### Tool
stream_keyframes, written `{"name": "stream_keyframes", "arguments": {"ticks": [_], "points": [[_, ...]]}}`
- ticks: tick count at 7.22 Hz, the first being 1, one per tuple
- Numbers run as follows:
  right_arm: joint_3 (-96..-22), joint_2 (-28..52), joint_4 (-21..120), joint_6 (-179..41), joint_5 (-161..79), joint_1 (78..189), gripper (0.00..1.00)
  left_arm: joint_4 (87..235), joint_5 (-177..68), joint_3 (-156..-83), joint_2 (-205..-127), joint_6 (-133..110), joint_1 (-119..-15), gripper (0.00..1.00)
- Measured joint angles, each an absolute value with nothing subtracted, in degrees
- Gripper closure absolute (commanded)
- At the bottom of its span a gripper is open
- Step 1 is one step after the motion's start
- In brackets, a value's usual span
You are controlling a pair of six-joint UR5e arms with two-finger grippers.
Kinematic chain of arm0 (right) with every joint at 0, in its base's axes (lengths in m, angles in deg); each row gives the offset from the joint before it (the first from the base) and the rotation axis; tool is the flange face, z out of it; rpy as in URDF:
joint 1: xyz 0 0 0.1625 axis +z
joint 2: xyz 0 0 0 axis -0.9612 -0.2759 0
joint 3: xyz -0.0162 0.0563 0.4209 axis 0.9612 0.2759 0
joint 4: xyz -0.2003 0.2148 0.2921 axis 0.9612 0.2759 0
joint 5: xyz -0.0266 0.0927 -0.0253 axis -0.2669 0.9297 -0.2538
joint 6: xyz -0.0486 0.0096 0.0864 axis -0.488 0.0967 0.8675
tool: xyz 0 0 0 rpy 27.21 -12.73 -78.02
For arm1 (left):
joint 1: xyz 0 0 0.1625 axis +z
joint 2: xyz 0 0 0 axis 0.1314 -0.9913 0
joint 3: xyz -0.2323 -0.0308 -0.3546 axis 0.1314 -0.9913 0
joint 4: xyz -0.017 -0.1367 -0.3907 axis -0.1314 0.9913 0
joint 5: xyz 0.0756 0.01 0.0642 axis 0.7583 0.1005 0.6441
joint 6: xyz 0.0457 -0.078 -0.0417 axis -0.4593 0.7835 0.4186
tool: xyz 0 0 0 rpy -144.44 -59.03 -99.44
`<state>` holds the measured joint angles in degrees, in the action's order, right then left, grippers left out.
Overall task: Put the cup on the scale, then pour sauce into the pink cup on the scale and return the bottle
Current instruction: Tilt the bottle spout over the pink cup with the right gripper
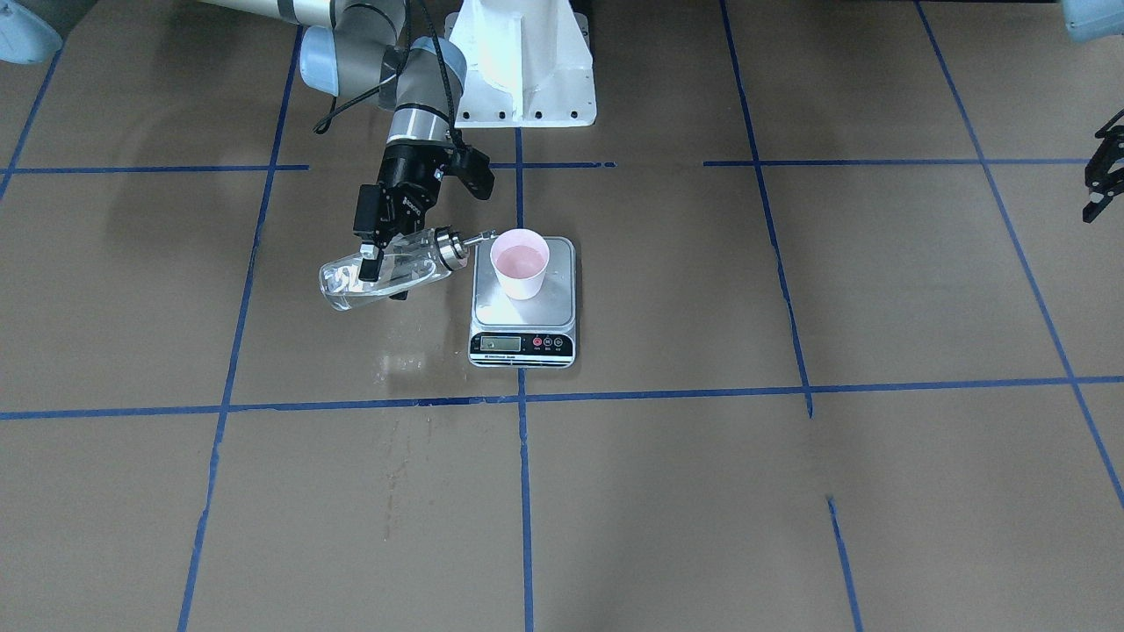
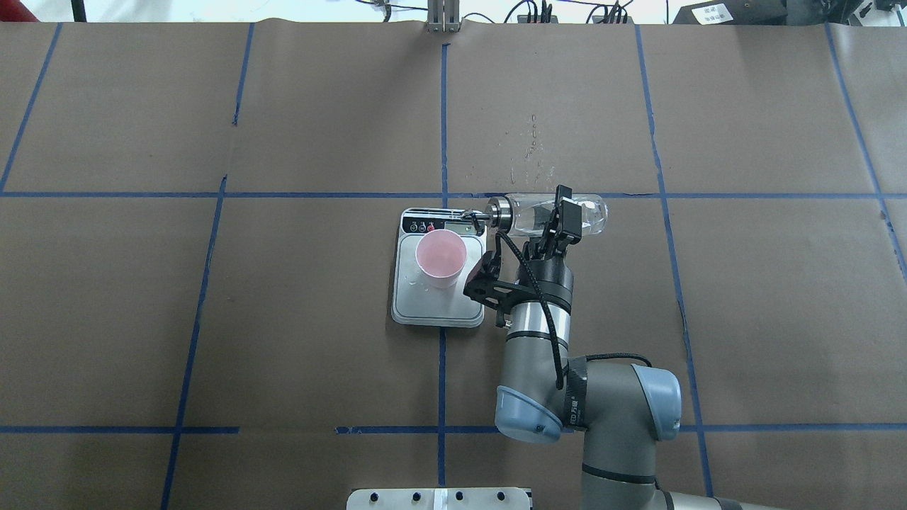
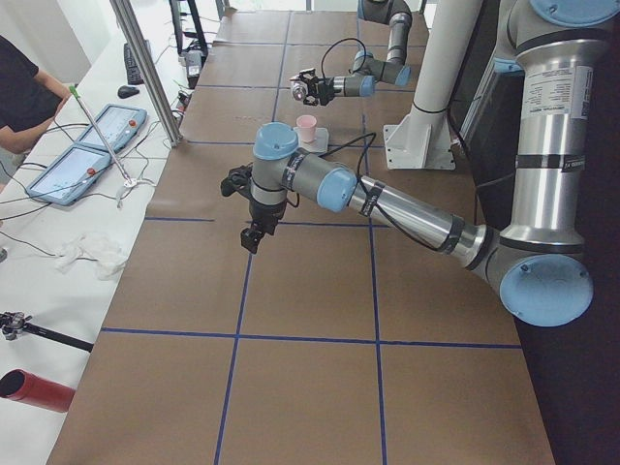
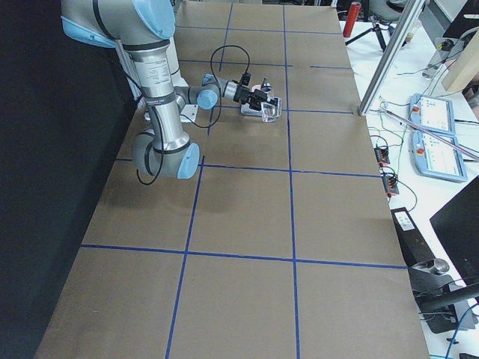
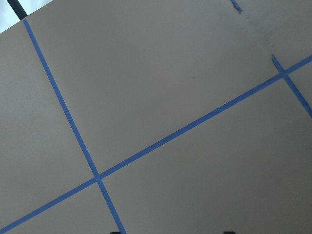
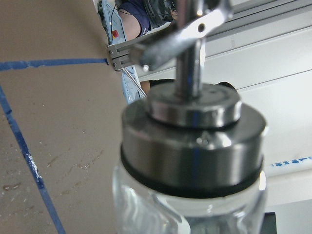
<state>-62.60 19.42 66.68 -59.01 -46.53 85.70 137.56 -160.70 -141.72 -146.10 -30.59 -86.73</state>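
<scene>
On the scale (image 1: 523,303), near the middle of its silver platform, the cup (image 1: 520,263) stands upright, so step 1 of the task reads as complete; its pink interior looks faintly glossy, but whether sauce has reached it cannot be confirmed from these views. Just beside the cup, on the robot's right, the bottle (image 1: 386,269) is held nearly horizontal above the table, its silver cap and spout aimed at the cup, the spout tip at about the cup's rim in the front-facing view and over the scale's display strip in the overhead view. No stream is visible at the spout, and the contents are too clear to judge the level. The right gripper (image 1: 380,270) has its 2 fingers closed across the glass body at roughly mid-length, holding the bottle clear of the surface. Judged from this posture, the pour is in hand: either about to flow, flowing too thinly to see, or ending. Still outstanding are righting the bottle and returning it to the table. Wet marks lie on the brown paper near the scale and a few droplets on the platform beside the cup. The left gripper (image 1: 1103,174) hangs idle, well apart at the table's far side, its fingers apparently spread and holding nothing.
</scene>
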Motion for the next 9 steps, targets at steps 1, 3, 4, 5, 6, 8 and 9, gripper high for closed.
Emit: {"name": "stream_keyframes", "arguments": {"ticks": [1,3,4,5,6,8,9], "points": [[-61.3,19.5,66.6,-60.6,-48.3,85.6,1.00,137.6,-160.7,-141.7,-146.1,-30.6,-86.7,0.24],[-60.0,19.7,66.6,-66.3,-51.9,85.6,1.00,137.6,-160.7,-141.7,-146.1,-30.6,-86.7,0.24],[-59.8,19.8,66.6,-70.0,-53.7,85.6,1.00,137.6,-160.7,-141.7,-146.1,-30.6,-86.7,0.24],[-59.5,19.9,66.6,-73.3,-55.6,85.5,1.00,137.6,-160.7,-141.7,-146.1,-30.5,-86.7,0.24],[-59.2,19.9,66.5,-76.6,-57.5,85.4,1.00,137.6,-160.7,-141.7,-146.1,-30.5,-86.7,0.24],[-58.9,20.1,66.4,-81.8,-60.0,85.4,1.00,137.4,-160.7,-141.7,-146.1,-30.5,-86.7,0.24],[-58.9,20.3,66.4,-84.4,-60.9,85.3,1.00,137.1,-160.7,-141.7,-146.1,-30.5,-86.7,0.23]]}}
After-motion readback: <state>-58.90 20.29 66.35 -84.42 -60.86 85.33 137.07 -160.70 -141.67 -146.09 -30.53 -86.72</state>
